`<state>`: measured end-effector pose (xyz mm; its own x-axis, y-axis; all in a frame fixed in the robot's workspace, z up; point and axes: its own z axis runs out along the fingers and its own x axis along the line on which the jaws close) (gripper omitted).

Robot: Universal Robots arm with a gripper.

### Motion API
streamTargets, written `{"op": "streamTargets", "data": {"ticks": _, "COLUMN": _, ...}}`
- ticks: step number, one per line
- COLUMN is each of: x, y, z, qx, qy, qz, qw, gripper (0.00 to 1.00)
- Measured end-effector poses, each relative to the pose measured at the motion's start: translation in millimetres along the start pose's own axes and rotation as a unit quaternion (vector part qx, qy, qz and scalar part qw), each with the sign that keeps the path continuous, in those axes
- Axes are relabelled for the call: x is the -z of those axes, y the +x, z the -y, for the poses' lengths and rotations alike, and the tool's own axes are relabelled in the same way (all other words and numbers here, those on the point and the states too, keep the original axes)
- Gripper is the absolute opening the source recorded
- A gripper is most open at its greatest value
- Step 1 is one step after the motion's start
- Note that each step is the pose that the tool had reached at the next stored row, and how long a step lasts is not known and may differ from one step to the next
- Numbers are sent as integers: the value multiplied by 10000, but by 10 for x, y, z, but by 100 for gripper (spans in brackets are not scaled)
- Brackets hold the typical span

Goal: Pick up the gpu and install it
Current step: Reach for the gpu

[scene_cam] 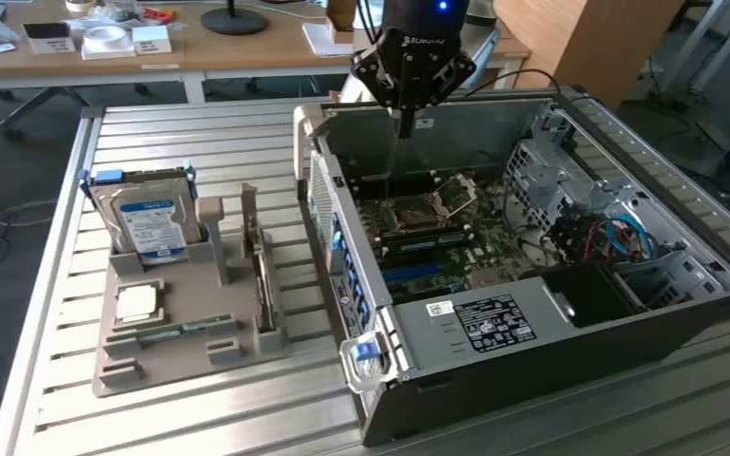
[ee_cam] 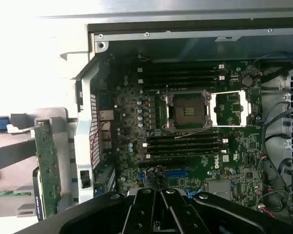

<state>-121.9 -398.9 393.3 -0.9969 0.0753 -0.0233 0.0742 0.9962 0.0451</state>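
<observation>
The gripper [scene_cam: 403, 126] hangs over the open computer case [scene_cam: 505, 380] — seemingly closed on nothing — gpu [scene_cam: 265, 290] upright in its holder [scene_cam: 163, 370].
</observation>
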Motion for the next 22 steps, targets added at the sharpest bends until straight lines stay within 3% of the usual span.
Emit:
{"op": "streamTargets", "data": {"ticks": 12, "x": -1, "y": 8, "z": 0, "qx": -1, "qy": -1, "qz": 1, "qw": 10000, "gripper": 11}}
{"op": "streamTargets", "data": {"ticks": 22, "x": 4, "y": 131, "z": 9, "qx": 0, "qy": 0, "qz": 0, "qw": 10000, "gripper": 11}}
